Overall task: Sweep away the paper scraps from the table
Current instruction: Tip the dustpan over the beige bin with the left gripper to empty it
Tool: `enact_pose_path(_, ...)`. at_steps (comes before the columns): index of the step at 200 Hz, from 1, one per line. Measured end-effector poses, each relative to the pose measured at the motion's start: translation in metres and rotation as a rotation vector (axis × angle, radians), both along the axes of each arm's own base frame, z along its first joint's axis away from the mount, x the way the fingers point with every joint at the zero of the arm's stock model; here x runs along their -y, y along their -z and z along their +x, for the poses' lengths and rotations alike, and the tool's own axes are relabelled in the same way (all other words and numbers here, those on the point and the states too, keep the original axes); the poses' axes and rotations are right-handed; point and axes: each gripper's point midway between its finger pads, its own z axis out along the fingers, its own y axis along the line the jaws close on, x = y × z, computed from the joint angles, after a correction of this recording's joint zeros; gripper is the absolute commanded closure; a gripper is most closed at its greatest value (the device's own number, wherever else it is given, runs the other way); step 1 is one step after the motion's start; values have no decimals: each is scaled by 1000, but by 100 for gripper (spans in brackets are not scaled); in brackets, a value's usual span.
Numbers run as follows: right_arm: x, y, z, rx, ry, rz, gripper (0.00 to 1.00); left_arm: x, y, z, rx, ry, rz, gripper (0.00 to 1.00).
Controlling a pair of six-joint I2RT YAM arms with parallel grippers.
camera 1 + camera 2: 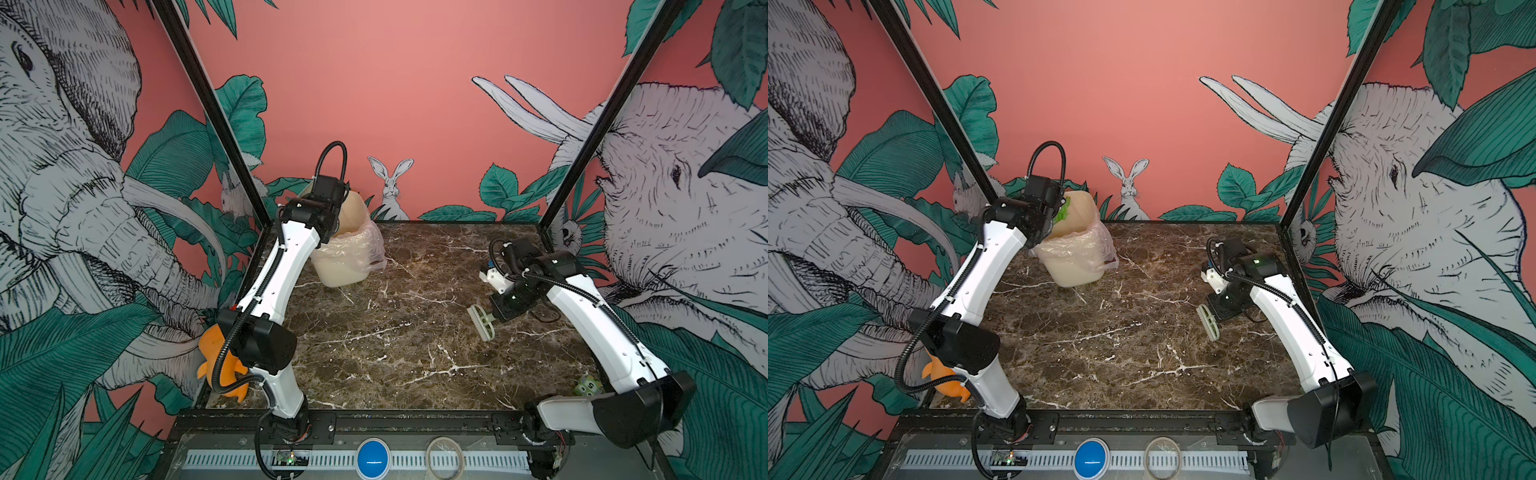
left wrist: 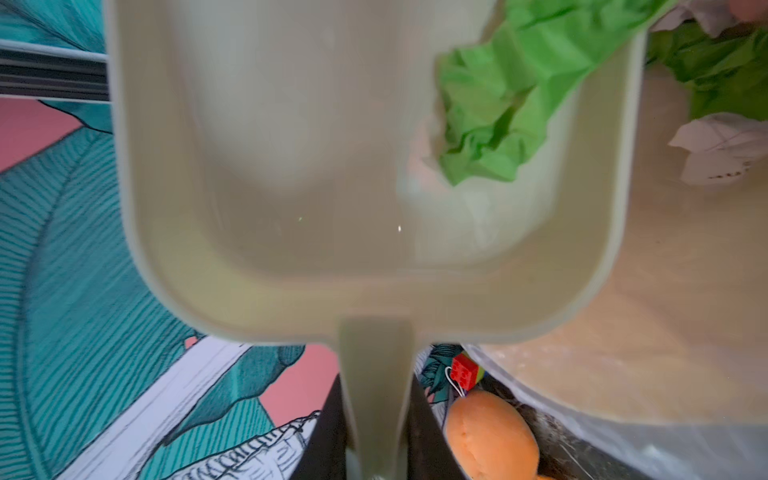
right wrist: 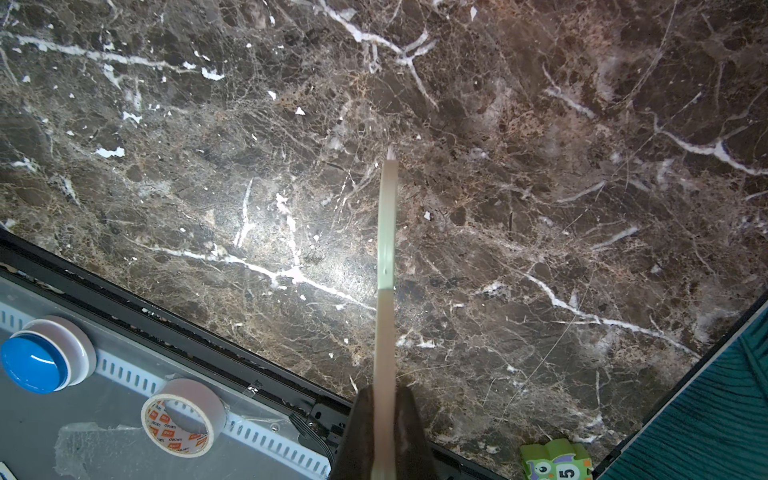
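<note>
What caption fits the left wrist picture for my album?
Dustpan with green paper scraps over the bin.

Glossy marble-look table (image 1: pixel 395 332), smooth plastic dustpan (image 2: pixel 291 187) & brush (image 1: pixel 482 323), crumpled paper scraps (image 2: pixel 498 104).

The surface (image 1: pixel 395 353) is showing dark brown marbling with white veins, and the brush (image 1: pixel 482 322) ahead of the right pincer (image 3: pixel 385 419) is looking pale green. Ahead of the left pincer (image 2: pixel 376 424), the dustpan (image 2: pixel 291 208) is appearing a dull greenish cream, with paper scraps (image 2: pixel 498 104) glowing bright green and white. Beside that pincer an orange toy (image 2: pixel 490 440) and a red brick (image 2: pixel 463 370) are standing out, while the walls (image 1: pixel 395 104) are displaying coral pink with teal leaves and black-and-white animals.
</note>
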Motion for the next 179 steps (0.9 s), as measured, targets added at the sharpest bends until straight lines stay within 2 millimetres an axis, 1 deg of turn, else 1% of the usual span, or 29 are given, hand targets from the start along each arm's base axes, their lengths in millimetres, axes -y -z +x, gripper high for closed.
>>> enact_pose_path(41, -1, -2, -1, 7, -1, 7, 100, 14, 5, 8, -9, 90, 234, 90)
enact_pose_path(68, -1, -2, -1, 8, -4, 10, 100, 13, 0, 10, -1, 103, 314, 90)
enact_pose_path(118, -1, -2, -1, 10, -13, 8, 100, 7, -25, 4, 65, 88, 341, 90)
enact_pose_path(143, -1, -3, -1, 12, -13, 9, 100, 6, -31, 1, 89, 82, 325, 89)
enact_pose_path(162, 0, -3, -2, 14, -13, 9, 100, 9, -33, -1, 100, 84, 312, 89)
enact_pose_path(179, 0, -2, -4, 16, -11, 10, 100, 21, -33, -5, 112, 107, 281, 88)
